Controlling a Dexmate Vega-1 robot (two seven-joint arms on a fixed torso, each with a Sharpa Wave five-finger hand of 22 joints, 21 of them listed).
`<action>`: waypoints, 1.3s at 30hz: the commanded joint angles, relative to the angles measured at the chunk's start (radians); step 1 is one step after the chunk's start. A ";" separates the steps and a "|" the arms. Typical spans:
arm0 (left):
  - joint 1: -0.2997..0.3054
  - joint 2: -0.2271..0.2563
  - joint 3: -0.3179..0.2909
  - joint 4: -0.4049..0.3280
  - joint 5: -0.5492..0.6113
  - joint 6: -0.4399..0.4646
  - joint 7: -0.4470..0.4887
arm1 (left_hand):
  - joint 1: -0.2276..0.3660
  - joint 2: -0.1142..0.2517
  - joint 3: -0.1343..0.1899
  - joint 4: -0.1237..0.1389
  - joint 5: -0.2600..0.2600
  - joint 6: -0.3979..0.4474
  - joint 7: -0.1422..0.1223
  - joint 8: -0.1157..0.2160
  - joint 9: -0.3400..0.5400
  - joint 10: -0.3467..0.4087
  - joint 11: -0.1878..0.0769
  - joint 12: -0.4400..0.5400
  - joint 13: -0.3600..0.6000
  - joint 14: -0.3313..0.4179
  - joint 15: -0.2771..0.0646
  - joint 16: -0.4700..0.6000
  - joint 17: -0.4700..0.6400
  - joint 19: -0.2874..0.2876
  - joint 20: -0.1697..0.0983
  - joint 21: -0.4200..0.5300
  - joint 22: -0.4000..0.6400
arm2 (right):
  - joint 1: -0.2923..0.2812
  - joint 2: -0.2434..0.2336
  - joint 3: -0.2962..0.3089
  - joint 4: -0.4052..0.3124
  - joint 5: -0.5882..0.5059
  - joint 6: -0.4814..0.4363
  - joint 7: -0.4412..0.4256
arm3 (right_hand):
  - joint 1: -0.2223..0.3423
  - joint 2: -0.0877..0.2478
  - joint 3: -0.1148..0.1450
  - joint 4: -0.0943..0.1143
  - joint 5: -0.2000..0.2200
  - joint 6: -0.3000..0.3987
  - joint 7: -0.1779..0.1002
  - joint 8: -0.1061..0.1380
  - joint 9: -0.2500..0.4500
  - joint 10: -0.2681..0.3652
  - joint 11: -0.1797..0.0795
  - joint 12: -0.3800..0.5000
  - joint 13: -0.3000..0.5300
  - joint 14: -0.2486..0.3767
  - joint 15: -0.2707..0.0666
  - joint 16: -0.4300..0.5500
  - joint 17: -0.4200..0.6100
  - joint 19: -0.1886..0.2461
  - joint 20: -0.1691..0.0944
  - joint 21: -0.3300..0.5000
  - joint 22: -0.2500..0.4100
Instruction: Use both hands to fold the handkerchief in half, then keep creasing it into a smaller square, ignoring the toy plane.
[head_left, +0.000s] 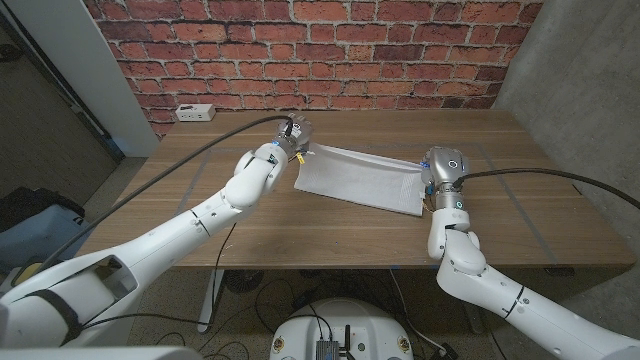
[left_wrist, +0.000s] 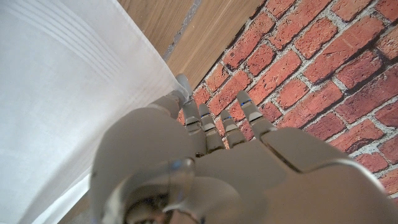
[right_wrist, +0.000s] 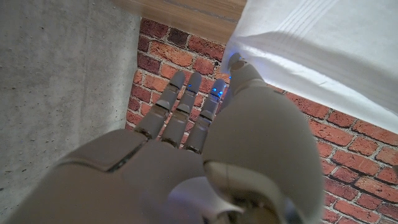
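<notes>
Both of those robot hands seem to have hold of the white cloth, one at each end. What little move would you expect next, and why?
Probably laying the cloth down on the table and letting go of it. The left hand and the right hand each pinch an end of the handkerchief, which hangs stretched between them over the table. The cloth seems raised, so setting it down would spread it out for folding.

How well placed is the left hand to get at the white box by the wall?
Probably not as things stand. The left hand is pinching one end of the handkerchief, which the right hand holds at the other. The box has bare table around it, but reaching it means letting go.
</notes>
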 joint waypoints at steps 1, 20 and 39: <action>-0.029 -0.018 0.041 0.042 0.027 0.025 -0.017 | -0.006 -0.007 -0.004 -0.007 0.002 0.031 -0.053 -0.014 -0.012 0.010 0.002 0.005 -0.001 0.014 -0.002 -0.001 0.003 0.009 0.000 0.007 0.002 | 0.027 -0.026 -0.013 0.004 0.029 0.008 0.041 | 0.001 0.005 0.007 0.005 -0.005 -0.013 -0.009 0.002 0.003 -0.002 0.006 -0.009 0.006 -0.001 -0.161 -0.012 -0.003 -0.002 0.012 0.005 0.003; -0.041 -0.025 0.061 0.063 0.054 0.059 -0.044 | -0.062 0.020 -0.031 0.003 0.005 -0.325 -0.107 -0.328 -0.204 -0.071 0.023 -0.015 -0.027 0.011 0.006 -0.019 0.007 -0.001 0.014 0.017 -0.002 | 0.078 -0.045 -0.056 -0.039 0.050 -0.099 0.168 | -0.146 -0.015 0.005 0.043 -0.020 -0.426 -0.115 -0.117 -0.011 -0.195 0.047 -0.094 -0.001 -0.109 -0.138 -0.068 -0.031 -0.047 0.053 -0.025 -0.001; -0.021 0.014 -0.009 0.011 -0.192 -0.022 -0.036 | -0.266 0.010 -0.026 0.189 -0.003 -0.471 -0.083 -0.491 -0.318 -0.113 0.057 -0.015 -0.049 0.023 0.024 -0.012 0.021 -0.020 0.042 0.024 0.003 | 0.013 -0.071 -0.004 -0.111 0.153 -0.054 0.125 | -0.226 0.031 0.012 0.087 -0.043 -0.442 -0.070 -0.099 -0.013 -0.202 0.095 -0.086 -0.007 -0.116 -0.111 -0.057 -0.023 -0.036 0.057 -0.027 -0.001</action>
